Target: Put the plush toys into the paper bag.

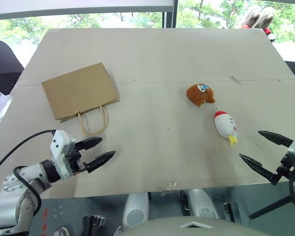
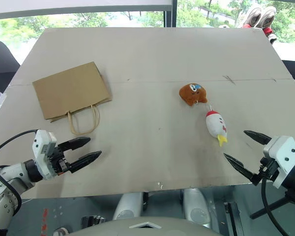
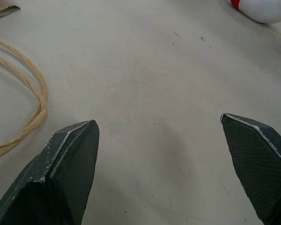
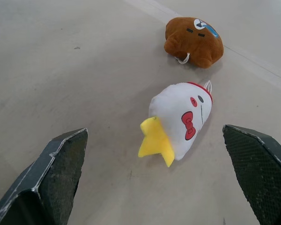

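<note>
On the tan table (image 1: 157, 54) the brown paper bag (image 1: 80, 90) lies flat at about ten o'clock from the table's middle, its two twisted-paper loop handles (image 1: 93, 120) trailing toward the near edge. The left gripper (image 1: 101, 150) hovers over the near left part of the table with its two black fingers (image 1: 91, 143) spread wide and nothing between them; the handles lie at roughly eleven o'clock from its tips, close but apart, and the bag body sits farther along the same line. In the left wrist view a loop of the handle curves just beside one finger without touching it. The orange-brown plush toy (image 1: 200, 94) with its white-and-blue face patch rests at about two o'clock from the table's middle, and the white oval plush toy (image 1: 225, 126) with red top and yellow tip lies just beside it toward five o'clock, yellow tip pointing to the near edge. The right gripper (image 1: 258, 149) hangs over the near right edge, fingers (image 1: 275, 138) also spread wide and empty; the white toy lies at about ten o'clock from its tips, near but untouched, and in the right wrist view both toys sit ahead of the gap between the fingers.
</note>
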Tool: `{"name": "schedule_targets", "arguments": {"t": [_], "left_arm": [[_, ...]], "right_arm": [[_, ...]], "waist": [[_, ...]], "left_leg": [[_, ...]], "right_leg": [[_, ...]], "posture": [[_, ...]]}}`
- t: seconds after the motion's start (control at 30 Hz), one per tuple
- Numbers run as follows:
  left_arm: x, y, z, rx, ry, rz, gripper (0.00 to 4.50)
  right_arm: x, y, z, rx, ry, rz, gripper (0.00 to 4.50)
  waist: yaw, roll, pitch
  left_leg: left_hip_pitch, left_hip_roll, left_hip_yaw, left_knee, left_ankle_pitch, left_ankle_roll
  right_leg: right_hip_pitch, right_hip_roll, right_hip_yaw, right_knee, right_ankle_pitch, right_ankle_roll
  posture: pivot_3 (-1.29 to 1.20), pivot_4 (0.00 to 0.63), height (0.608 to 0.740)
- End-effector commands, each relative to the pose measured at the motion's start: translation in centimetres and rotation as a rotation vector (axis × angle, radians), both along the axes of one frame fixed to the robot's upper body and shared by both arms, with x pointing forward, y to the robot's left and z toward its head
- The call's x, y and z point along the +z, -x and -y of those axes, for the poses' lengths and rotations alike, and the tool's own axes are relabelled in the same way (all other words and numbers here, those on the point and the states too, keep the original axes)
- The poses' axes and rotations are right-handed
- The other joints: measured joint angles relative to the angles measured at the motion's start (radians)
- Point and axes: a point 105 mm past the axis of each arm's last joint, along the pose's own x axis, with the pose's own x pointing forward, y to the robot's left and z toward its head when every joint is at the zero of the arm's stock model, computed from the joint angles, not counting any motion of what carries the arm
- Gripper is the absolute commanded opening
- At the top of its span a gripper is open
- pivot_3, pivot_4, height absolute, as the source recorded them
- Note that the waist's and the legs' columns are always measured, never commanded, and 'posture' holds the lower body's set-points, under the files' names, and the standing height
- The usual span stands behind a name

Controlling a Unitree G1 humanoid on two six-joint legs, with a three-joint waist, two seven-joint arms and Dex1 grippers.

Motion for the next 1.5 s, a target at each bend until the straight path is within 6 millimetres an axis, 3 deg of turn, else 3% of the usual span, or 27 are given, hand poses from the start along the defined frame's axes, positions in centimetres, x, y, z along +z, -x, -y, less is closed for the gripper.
{"name": "schedule_targets", "arguments": {"t": [0.03,0.2,0.4,0.53,0.8,0.9,0.97,1.1,1.13,1.17,1.27,1.5], "left_arm": [[1.1,-0.9,-0.5,0.021,-0.005,0.077,4.48],[3.9,-3.4,-3.7,0.098,-0.109,0.298,4.48],[4.2,-3.7,-7.5,-0.027,-0.419,0.377,4.48],[3.5,-3.9,-8.2,-0.089,-0.493,0.377,4.48],[2.1,-5.9,-7.2,-0.185,-0.574,0.393,4.48],[1.9,-6.2,-6.5,-0.247,-0.592,0.411,3.62],[1.8,-6.3,-6.4,-0.278,-0.624,0.42,2.74],[2.2,-6.8,-5.9,-0.302,-0.576,0.413,0.54],[2.2,-6.8,-5.9,-0.306,-0.568,0.407,0.32],[2.3,-6.9,-5.7,-0.294,-0.514,0.374,0.18],[4.5,-7.3,-4.4,-0.177,-0.061,0.1,0.07],[8.1,-6.6,-0.9,-0.195,0.285,-0.102,0.07]], "right_arm": [[1.3,-0.6,-0.9,0.028,-0.015,0.082,4.5],[1.9,-1.5,-5.0,0.188,-0.06,0.138,4.5],[1.9,-1.9,-8.1,0.305,-0.111,0.149,4.5],[1.5,-1.8,-8.7,0.316,-0.121,0.144,4.5],[1.1,-1.7,-8.7,0.291,-0.109,0.147,4.5],[1.0,-1.7,-8.7,0.278,-0.108,0.151,4.5],[1.0,-1.6,-8.7,0.275,-0.107,0.151,4.5],[0.9,-1.6,-8.8,0.266,-0.111,0.153,4.5],[0.8,-1.6,-8.8,0.266,-0.111,0.154,4.5],[0.8,-1.6,-8.9,0.264,-0.111,0.155,4.5],[0.8,-1.7,-9.0,0.26,-0.117,0.161,4.5],[1.1,-2.1,-9.6,0.255,-0.138,0.177,4.5]], "waist": [[0.0,0.0,0.0],[0.0,0.0,0.0],[-0.001,-0.004,-0.002],[0.004,-0.004,-0.002],[0.002,-0.006,-0.003],[0.002,-0.006,-0.003],[0.002,-0.006,-0.003],[0.002,-0.006,-0.003],[0.001,-0.006,-0.003],[0.001,-0.006,-0.003],[-0.001,-0.006,-0.003],[-0.002,-0.006,-0.003]], "left_leg": [[0.0,0.0,0.0,0.0,0.0,0.0],[0.0,0.0,-0.001,0.0,0.0,0.0],[-0.001,0.001,0.0,-0.001,0.0,0.0],[-0.002,0.0,0.001,-0.002,0.0,0.001],[-0.001,0.001,0.001,0.0,0.0,0.001],[-0.001,0.001,0.001,0.0,0.0,0.001],[-0.001,0.001,0.001,0.0,0.0,0.001],[-0.001,0.002,0.0,0.0,0.0,0.001],[-0.001,0.002,0.0,0.0,0.0,0.001],[0.0,0.002,0.001,0.0,0.0,0.001],[-0.001,0.002,0.0,0.001,0.0,0.001],[0.0,0.003,-0.001,0.003,0.0,0.001]], "right_leg": [[0.0,0.0,0.0,0.0,0.0,0.0],[-0.001,0.002,0.0,0.001,-0.001,0.001],[-0.002,0.002,0.0,0.001,0.001,-0.001],[-0.002,0.001,0.0,-0.001,0.001,-0.001],[0.0,0.002,-0.002,0.002,0.001,-0.001],[0.0,0.002,-0.002,0.002,0.001,-0.001],[0.0,0.002,-0.002,0.002,0.001,-0.001],[0.0,0.003,-0.002,0.003,0.001,0.0],[0.0,0.003,-0.002,0.003,0.001,0.0],[0.0,0.003,-0.002,0.003,0.001,0.0],[0.0,0.004,-0.002,0.004,0.001,0.0],[0.001,0.005,-0.003,0.005,0.0,0.001]], "posture": [[0.0,0.15,0.74],[0.0,0.15,0.74],[0.0,0.15,0.74],[0.0,0.15,0.74],[0.0,0.15,0.74],[0.0,0.15,0.74],[0.0,0.15,0.74],[0.0,0.15,0.74],[0.0,0.15,0.74],[0.0,0.15,0.74],[0.0,0.15,0.74],[0.0,0.15,0.74]]}}
